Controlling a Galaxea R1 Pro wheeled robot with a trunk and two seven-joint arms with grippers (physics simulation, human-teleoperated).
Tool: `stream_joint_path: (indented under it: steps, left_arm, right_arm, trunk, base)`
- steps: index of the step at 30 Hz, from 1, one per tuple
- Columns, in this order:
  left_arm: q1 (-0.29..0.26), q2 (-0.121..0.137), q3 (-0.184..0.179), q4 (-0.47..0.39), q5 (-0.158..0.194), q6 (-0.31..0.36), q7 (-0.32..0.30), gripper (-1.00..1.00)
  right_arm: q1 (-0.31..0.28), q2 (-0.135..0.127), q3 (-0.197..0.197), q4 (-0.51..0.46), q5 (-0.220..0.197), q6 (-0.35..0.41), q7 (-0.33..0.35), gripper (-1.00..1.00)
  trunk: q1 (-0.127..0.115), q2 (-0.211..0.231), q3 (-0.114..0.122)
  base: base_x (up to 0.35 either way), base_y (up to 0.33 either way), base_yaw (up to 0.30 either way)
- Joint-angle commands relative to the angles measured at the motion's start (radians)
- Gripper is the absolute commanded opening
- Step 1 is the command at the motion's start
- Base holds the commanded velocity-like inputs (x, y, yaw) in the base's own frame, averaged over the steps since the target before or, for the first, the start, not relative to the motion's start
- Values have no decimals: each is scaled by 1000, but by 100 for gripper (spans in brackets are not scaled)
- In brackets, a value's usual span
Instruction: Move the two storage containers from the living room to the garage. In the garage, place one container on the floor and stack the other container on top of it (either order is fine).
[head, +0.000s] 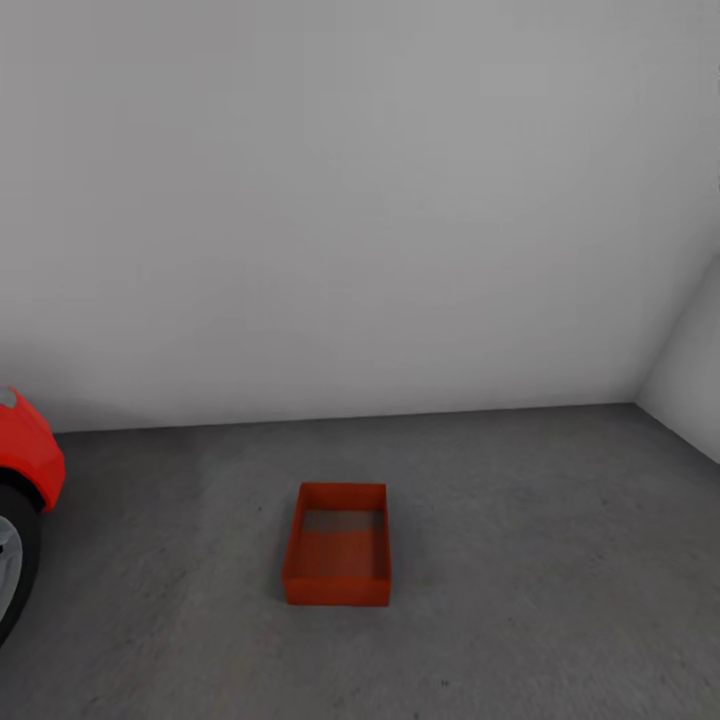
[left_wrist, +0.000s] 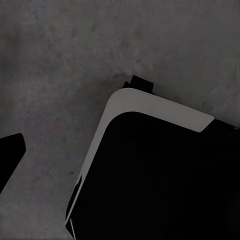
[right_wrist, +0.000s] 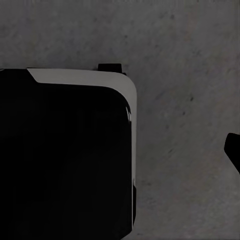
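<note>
One orange-red open-top storage container (head: 337, 545) sits alone on the garage's dark grey concrete floor (head: 540, 560), a little in front of the white back wall, long side pointing away from me. Nothing lies inside it. In the left wrist view a single dark finger (left_wrist: 9, 156) pokes in at the edge, over bare concrete. The right wrist view likewise has one dark finger (right_wrist: 233, 150) at its edge. Neither finger is holding anything, and the opposite finger of each gripper is out of frame.
A red car's front wing and wheel (head: 22, 500) stand at the far left. White-grey walls (head: 360, 200) meet in a corner at the right. My own black, white-edged base (left_wrist: 160, 175) (right_wrist: 65, 160) takes up much of both wrist views.
</note>
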Motion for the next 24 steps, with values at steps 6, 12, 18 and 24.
stream_joint_path:
  steps: [6,12,18,24]
  left_arm:
    - [-1,0,-1,0,4,-3,2,100]
    - [-1,0,-1,0,4,-3,2,100]
    - [-1,0,-1,0,4,-3,2,100]
    - [-1,0,-1,0,4,-3,2,100]
  right_arm:
    - [-1,1,6,3,-7,-6,1,100]
    - [-1,1,5,3,-7,-6,1,100]
    - [-1,3,6,3,-9,-5,-3,100]
    - [-1,4,5,4,-10,-5,-8,100]
  trunk:
    - [0,-1,8]
    - [0,-1,16]
    - [0,-1,18]
    - [0,-1,26]
  base:
    - [0,0,0]
    - [0,0,0]
    - [0,0,0]
    - [0,0,0]
